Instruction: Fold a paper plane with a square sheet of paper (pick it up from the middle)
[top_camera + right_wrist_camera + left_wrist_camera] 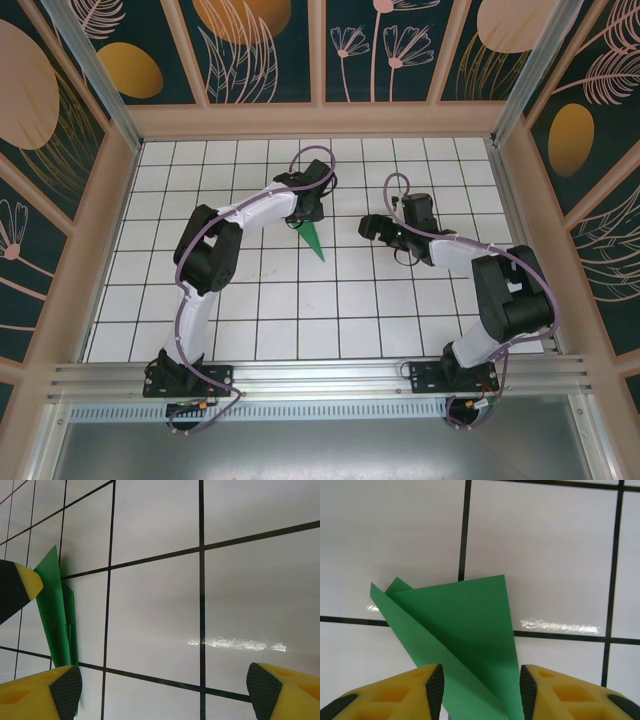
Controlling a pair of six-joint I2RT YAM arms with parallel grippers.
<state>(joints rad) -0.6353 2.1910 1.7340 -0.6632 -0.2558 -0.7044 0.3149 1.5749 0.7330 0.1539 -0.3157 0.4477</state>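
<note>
The green paper, folded into a slim pointed paper plane (316, 241), lies on the white grid table (250, 300) with its tip toward the near edge. My left gripper (305, 212) hangs over its wide end. In the left wrist view the plane (465, 630) runs between the two black pads, and the left gripper (480, 686) stands open around it with a thin gap at the right pad. My right gripper (372, 228) is a tile to the right of the plane. It (165, 695) is wide open over bare tiles, with the plane (57, 615) off to its left.
Wooden frame walls (120, 180) with patterned panels close in the table on three sides. An aluminium rail (320, 378) carrying both arm bases runs along the near edge. A yellow finger of the left gripper (17, 585) shows beside the plane.
</note>
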